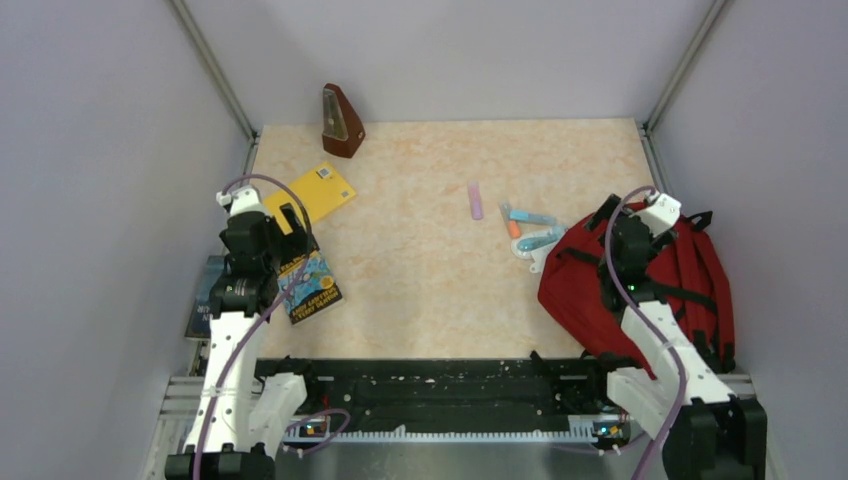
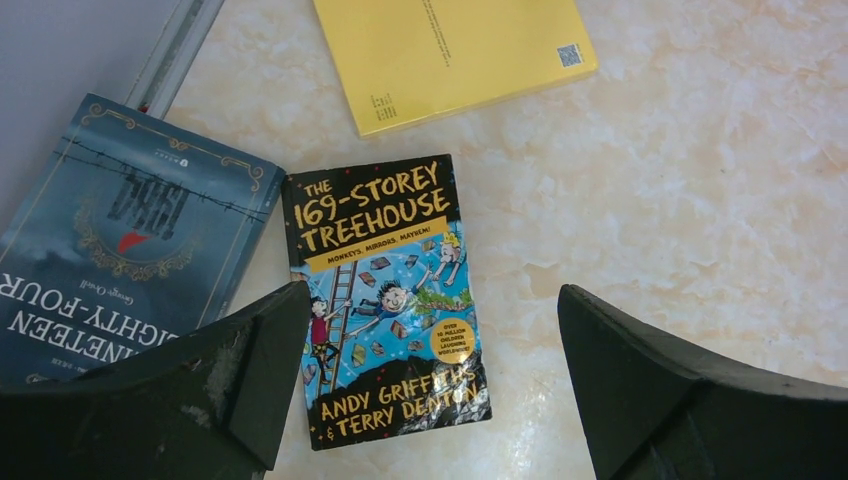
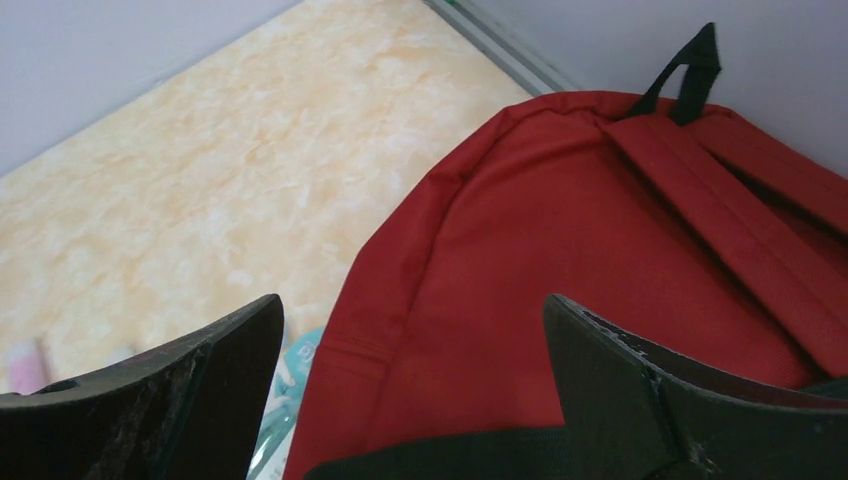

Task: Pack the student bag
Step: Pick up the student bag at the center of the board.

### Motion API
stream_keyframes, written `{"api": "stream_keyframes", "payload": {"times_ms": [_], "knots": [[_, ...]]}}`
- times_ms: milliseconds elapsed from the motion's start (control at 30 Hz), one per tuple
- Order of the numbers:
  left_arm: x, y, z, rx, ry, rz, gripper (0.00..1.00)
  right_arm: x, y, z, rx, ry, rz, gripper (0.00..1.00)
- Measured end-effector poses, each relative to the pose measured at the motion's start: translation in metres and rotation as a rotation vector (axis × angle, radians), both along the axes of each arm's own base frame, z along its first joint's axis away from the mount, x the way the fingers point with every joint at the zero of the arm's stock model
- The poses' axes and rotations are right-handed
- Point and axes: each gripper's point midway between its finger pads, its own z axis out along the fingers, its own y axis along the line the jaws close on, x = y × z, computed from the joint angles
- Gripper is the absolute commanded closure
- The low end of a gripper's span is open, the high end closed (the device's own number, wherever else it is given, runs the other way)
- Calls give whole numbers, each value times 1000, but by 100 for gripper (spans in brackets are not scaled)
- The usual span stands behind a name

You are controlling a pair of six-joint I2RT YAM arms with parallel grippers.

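Left gripper [image 2: 432, 295] and right gripper [image 3: 412, 300] both wide open, nothing held.
Left hangs over a paperback [image 2: 385, 300] on the table [image 1: 420, 300], yellow book [image 2: 450, 50] and blue book [image 2: 120, 230] nearby; right is above the red backpack [image 3: 560, 220] at the table's right edge, pens [image 1: 525, 225] just beside it.

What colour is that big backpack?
The soft fabric backpack is dark red, its top loop black; clearest in the right wrist view.
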Motion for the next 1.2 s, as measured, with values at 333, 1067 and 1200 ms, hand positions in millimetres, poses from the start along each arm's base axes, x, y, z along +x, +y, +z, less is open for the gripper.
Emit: {"api": "stream_keyframes", "payload": {"times_ms": [333,1067,1200], "knots": [[2,-10,-3,-28,8,-48,2,44,-49,-19,13,224,-201,3],[3,-14,-6,-39,22,-73,2,109,-61,-114,219,523,-58,6],[3,-15,-6,-42,22,-79,2,111,-59,-118,229,534,-49,11]]}}
